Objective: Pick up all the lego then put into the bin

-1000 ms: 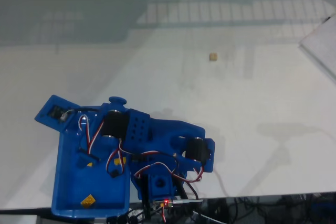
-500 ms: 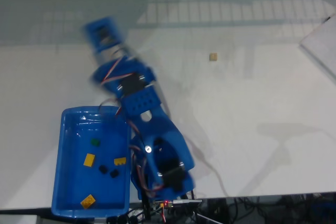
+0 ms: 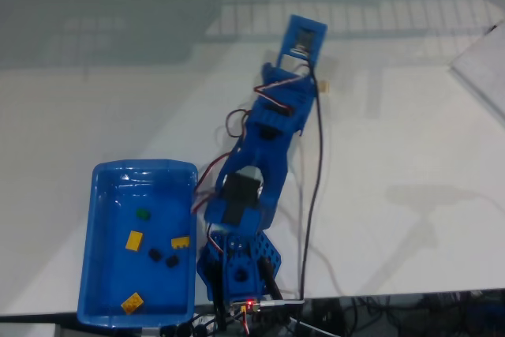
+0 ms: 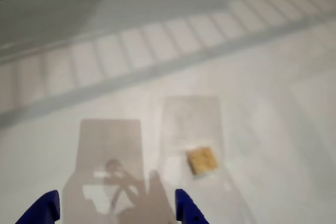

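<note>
In the wrist view, a small tan lego brick (image 4: pixel 202 159) lies on the white table, just ahead of and to the right of my right fingertip. My gripper (image 4: pixel 118 212) is open, and only bare table and its shadow lie between the blue fingertips (image 4: pixel 186 212). In the fixed view, the blue arm (image 3: pixel 268 140) stretches up and to the right, its end over the tan brick (image 3: pixel 324 87), which peeks out beside the cable. The blue bin (image 3: pixel 93 234) sits at the lower left. It holds yellow bricks (image 3: pixel 134 240), black ones (image 3: pixel 155 255) and a dark green one (image 3: pixel 142 213).
The arm's base (image 3: pixel 237 274) stands at the table's front edge beside the bin, with cables hanging below. A white sheet (image 3: pixel 483 69) lies at the far right edge. A black cable (image 3: pixel 309 195) runs along the arm's right side.
The arm was folded over the bin a second ago. It has swung up and to the right, reaching out over the tan brick, and the bricks in the bin are uncovered.
</note>
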